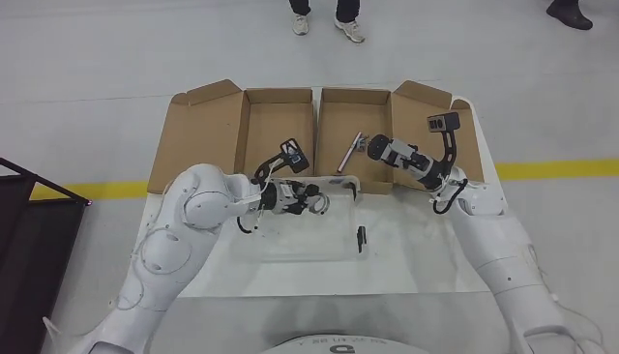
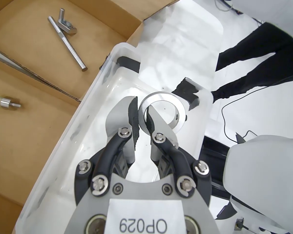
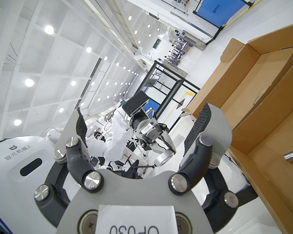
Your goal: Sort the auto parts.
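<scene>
My left gripper is shut on the wall of a silver metal ring, one finger inside it and one outside. It holds the ring just above the clear plastic bin. In the top view this gripper is over the bin's far end. My right gripper stands open and empty over the right cardboard box, near a steel rod. The rod lies beside a small metal bracket. A short stud rests in the left box.
Two open cardboard boxes sit side by side at the table's far edge, their flaps spread outward. A small black part is fixed on the bin's right side. A dark block shows through the bin wall.
</scene>
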Controlling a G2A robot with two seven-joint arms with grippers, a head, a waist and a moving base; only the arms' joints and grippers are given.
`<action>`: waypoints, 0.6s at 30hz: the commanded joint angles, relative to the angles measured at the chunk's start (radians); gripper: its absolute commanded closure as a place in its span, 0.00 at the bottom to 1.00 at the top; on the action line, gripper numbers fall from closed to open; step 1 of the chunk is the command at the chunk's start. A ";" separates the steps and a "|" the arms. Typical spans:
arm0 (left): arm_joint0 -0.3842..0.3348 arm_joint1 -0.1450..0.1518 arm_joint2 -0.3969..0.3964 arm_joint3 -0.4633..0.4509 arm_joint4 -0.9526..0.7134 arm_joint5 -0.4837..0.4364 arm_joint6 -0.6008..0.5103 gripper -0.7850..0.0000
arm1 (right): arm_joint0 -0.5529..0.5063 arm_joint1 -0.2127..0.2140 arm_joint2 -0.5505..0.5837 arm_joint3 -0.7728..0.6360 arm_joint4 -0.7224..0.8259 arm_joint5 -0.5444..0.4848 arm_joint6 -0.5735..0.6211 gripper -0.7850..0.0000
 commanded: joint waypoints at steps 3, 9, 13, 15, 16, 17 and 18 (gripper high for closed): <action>0.010 0.001 -0.010 0.001 -0.128 0.007 0.062 1.00 | 0.000 0.000 0.000 0.000 0.000 0.000 0.000 0.00; 0.011 0.019 -0.088 0.017 -0.444 0.002 0.015 1.00 | 0.000 0.000 0.000 0.000 0.000 0.000 0.000 0.00; 0.016 0.029 -0.118 0.051 -0.668 0.002 -0.039 1.00 | 0.000 0.000 0.000 0.000 0.000 0.000 0.000 0.00; 0.011 0.032 -0.129 0.087 -0.810 0.011 -0.069 1.00 | 0.000 0.000 0.000 0.000 0.000 0.000 0.000 0.00; 0.008 0.032 -0.129 0.108 -0.893 0.017 -0.090 1.00 | 0.000 0.000 0.000 0.000 0.000 0.000 0.000 0.00; 0.003 0.032 -0.128 0.133 -0.985 0.027 -0.114 1.00 | 0.000 0.000 0.000 0.000 0.000 0.000 0.000 0.00; -0.006 0.033 -0.129 0.159 -1.063 0.037 -0.144 1.00 | 0.000 0.000 0.000 0.000 0.000 0.000 0.000 0.00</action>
